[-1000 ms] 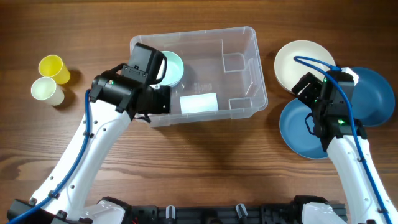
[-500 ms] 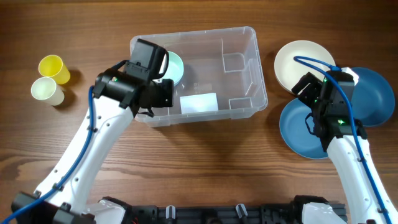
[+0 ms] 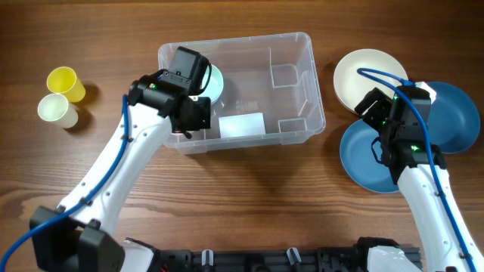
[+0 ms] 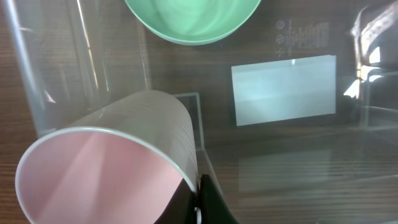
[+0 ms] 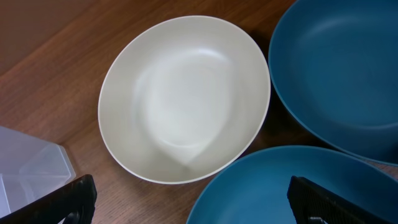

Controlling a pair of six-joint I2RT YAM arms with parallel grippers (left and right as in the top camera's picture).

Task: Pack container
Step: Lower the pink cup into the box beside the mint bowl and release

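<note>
**Clear bin at mid-worktop, left claw over its near-left corner**

Clear plastic forms the large rectangular container [image 3: 257,79] with rounded corners, which sits on the brown wooden worktop [image 3: 249,196] slightly left of centre, towards the far edge. A white rectangular label [image 3: 242,125] lies on its base, and a mint-green round bowl [image 3: 215,81] rests inside at the far-left corner. The left arm reaches over the container's near-left corner. In the left wrist view, the left claw [image 4: 198,202] is pressed together, pinching the rim of a pale cup with a pink interior [image 4: 106,168]. The cup is tipped on its side with its mouth towards the camera, beside the container's left wall. Whether it touches the base cannot be told. To the left of the container, well apart from it, a yellow plastic cup [image 3: 64,81] and a cream plastic cup [image 3: 57,109] stand touching. On the right, a cream round bowl [image 3: 363,75] sits just beside two dark blue round bowls [image 3: 454,113] [image 3: 363,159]. The right claw [image 5: 202,202] hangs above these bowls, fingers spread wide, holding nothing.
</note>
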